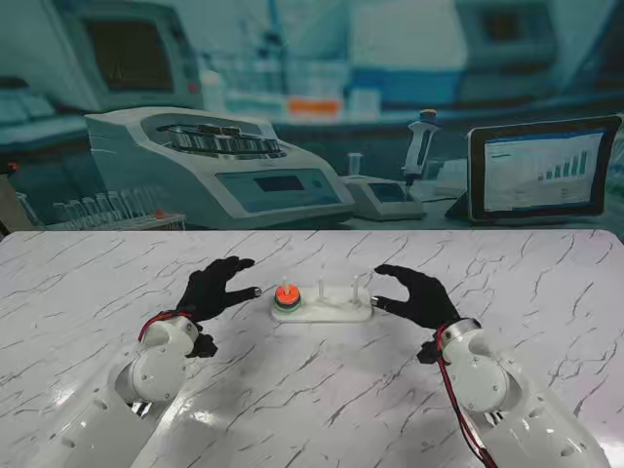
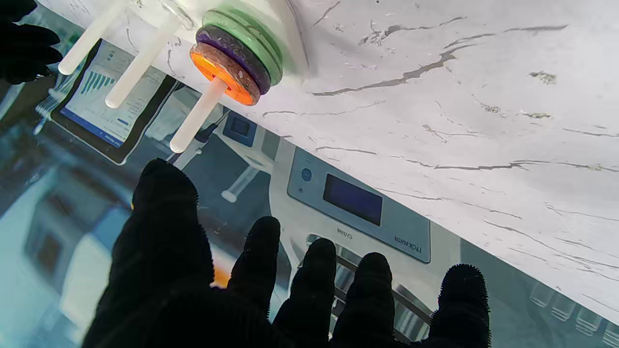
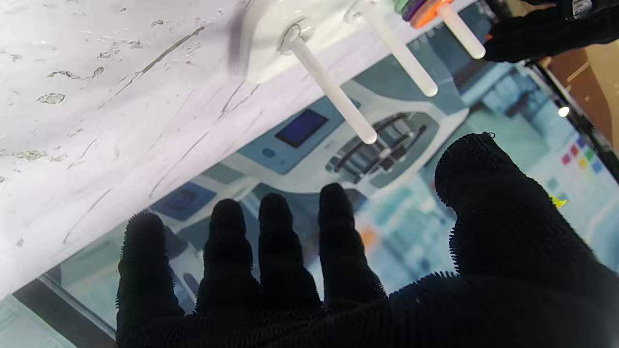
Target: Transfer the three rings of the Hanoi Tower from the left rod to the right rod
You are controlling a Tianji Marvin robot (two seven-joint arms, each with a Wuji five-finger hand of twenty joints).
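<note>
While both arms rise from the near corners of the stand's view, the white plastic three-rod tower base (image 1: 325, 310) lies on the white marble-patterned table (image 1: 312, 400), its long axis running left to right. Its three thin white rods stand upright. The stack of three rings (image 1: 285, 298) sits on the left rod (image 1: 285, 284), orange on top; the middle rod (image 1: 320, 289) and right rod (image 1: 355, 286) are bare. The black-gloved left hand (image 1: 216, 286) is just to the left of the stack, fingers spread, thumb reaching toward the rings, holding nothing; contact cannot be confirmed. The black-gloved right hand (image 1: 417, 292) is just beside the right end of the base, fingers apart and curved, also holding nothing.

From the left wrist camera, the rings are seen on their rod: the wide green ring (image 2: 251, 38) against the base, the purple ring (image 2: 237, 55) next, the small orange ring (image 2: 221, 77) outermost. The rod passes through all three and extends beyond them. The left hand's fingers (image 2: 309, 290) are spread with gaps between them, apart from the rings.

From the right wrist camera, the bare right rod (image 3: 333, 94) stands from the base nearest the hand, the middle rod (image 3: 401, 53) behind it. The ring stack (image 3: 418, 9) is partly cut off at the frame edge. The right hand's fingers (image 3: 275, 251) lie side by side, extended, with the thumb (image 3: 488, 193) held wide; nothing is grasped.
</note>
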